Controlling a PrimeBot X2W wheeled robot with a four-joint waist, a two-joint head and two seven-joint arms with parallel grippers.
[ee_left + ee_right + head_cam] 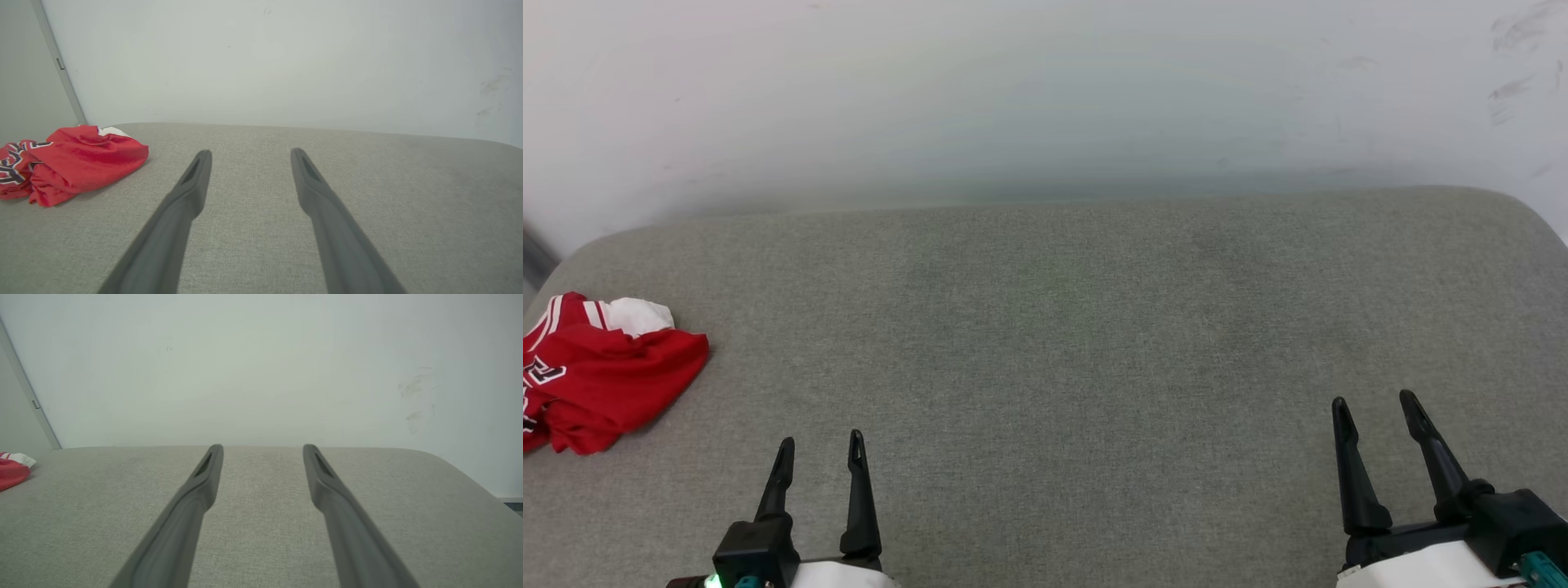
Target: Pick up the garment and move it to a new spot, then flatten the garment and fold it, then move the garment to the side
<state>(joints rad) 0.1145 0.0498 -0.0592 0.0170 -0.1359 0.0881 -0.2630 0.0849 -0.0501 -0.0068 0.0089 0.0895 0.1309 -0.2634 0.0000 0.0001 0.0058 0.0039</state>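
The garment (600, 376) is a crumpled red shirt with a white sleeve and striped trim, bunched at the far left edge of the grey cushion (1054, 343). In the left wrist view the garment (77, 161) lies left of the fingers, with black lettering showing on its left folds. A small corner of the garment (12, 471) shows at the left edge of the right wrist view. My left gripper (821, 445) is open near the front edge, to the right of the garment and apart from it. My right gripper (1376, 404) is open at the front right, holding nothing.
A pale wall (1045, 98) rises right behind the cushion's back edge, with dark scuffs at its upper right. The cushion's corners are rounded, and a grey vertical strip (57, 61) runs down the wall at the left.
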